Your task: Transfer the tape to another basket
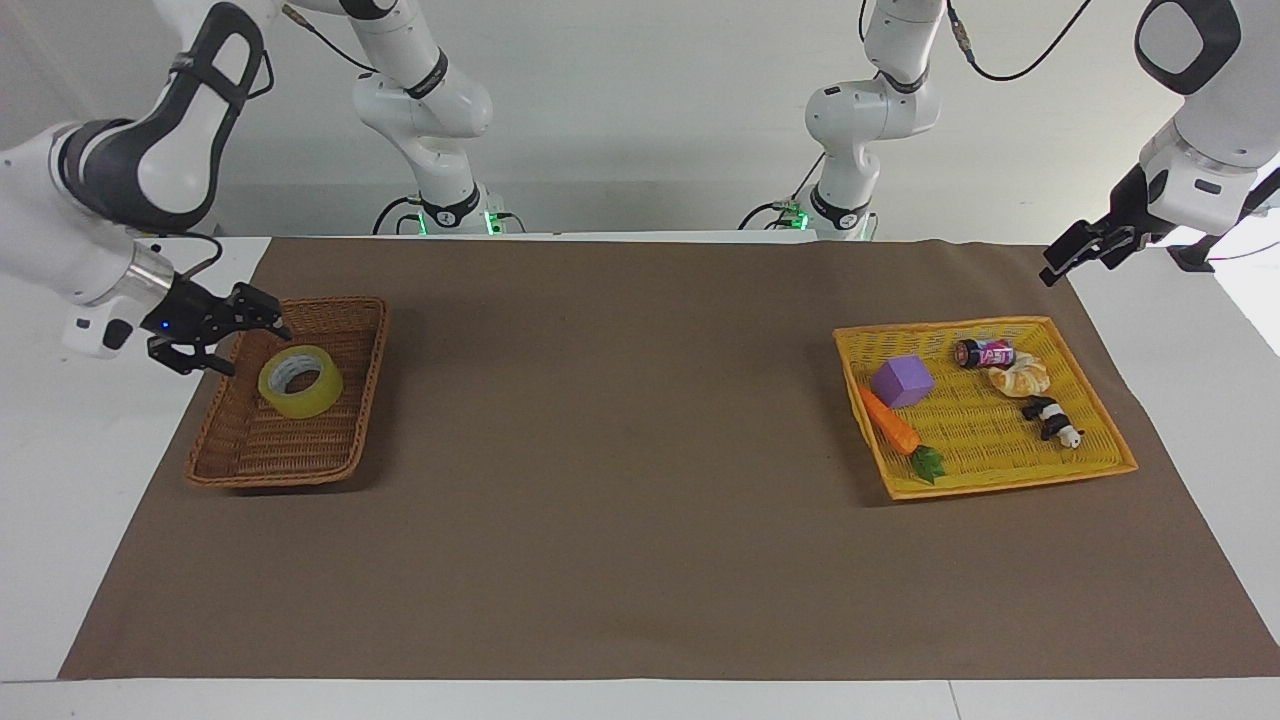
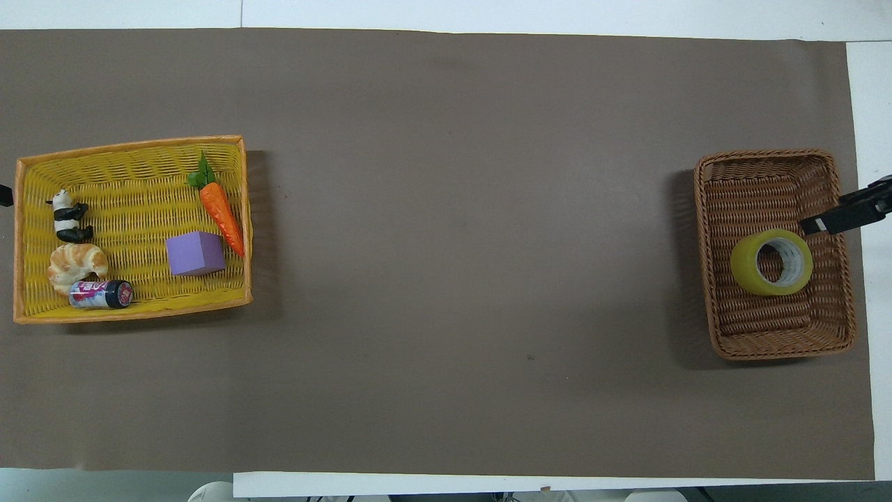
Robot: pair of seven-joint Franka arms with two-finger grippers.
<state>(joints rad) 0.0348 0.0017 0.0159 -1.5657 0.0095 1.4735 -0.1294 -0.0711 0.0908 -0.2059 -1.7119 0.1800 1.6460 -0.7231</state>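
The yellow tape (image 1: 300, 382) lies tilted inside the brown wicker basket (image 1: 290, 478) at the right arm's end of the table. It shows in the overhead view (image 2: 771, 262) in the middle of the basket (image 2: 766, 155). My right gripper (image 1: 250, 348) is open and empty, just above the basket's rim beside the tape and clear of it. One of its fingers (image 2: 826, 223) shows in the overhead view. My left gripper (image 1: 1060, 268) hangs in the air over the table's corner near the yellow tray and waits.
The flat yellow mesh tray (image 1: 1000, 485) at the left arm's end holds a purple cube (image 1: 902, 381), a carrot (image 1: 892, 424), a can (image 1: 985, 353), a croissant (image 1: 1020, 377) and a toy panda (image 1: 1050, 420). A brown mat (image 1: 620, 450) covers the table.
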